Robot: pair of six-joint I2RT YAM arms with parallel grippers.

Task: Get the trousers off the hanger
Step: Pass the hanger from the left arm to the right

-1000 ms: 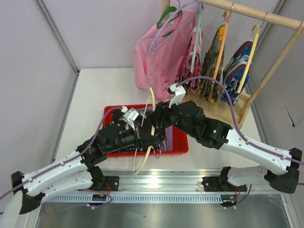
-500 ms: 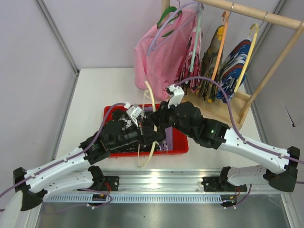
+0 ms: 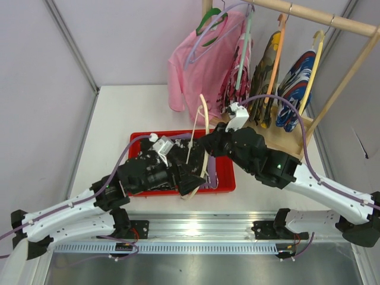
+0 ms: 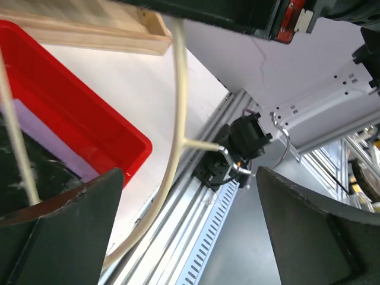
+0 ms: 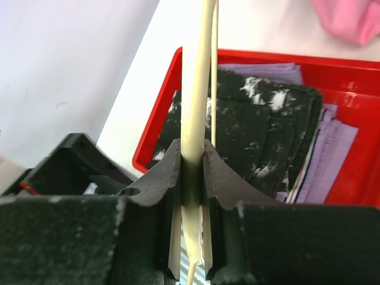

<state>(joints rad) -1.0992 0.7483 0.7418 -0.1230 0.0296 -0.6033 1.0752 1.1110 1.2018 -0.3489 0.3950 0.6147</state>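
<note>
On the white table (image 3: pixel 113 119) sits a red tray (image 3: pixel 224 181) holding both trousers — the black speckled pair (image 5: pixel 249 130) lying over the lavender pair (image 5: pixel 335 151). The right gripper (image 5: pixel 191 169) clamps the cream hanger (image 5: pixel 199 65) over the tray; the left gripper (image 4: pixel 190 184) gapes wide, gripping nothing.

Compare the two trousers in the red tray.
The black trousers are speckled and blotched with white; the lavender trousers are plain. The black trousers lie on top and show most of their surface; the lavender trousers lie underneath and show only along the edges. Both are soft cloth lying in the red tray.
</note>
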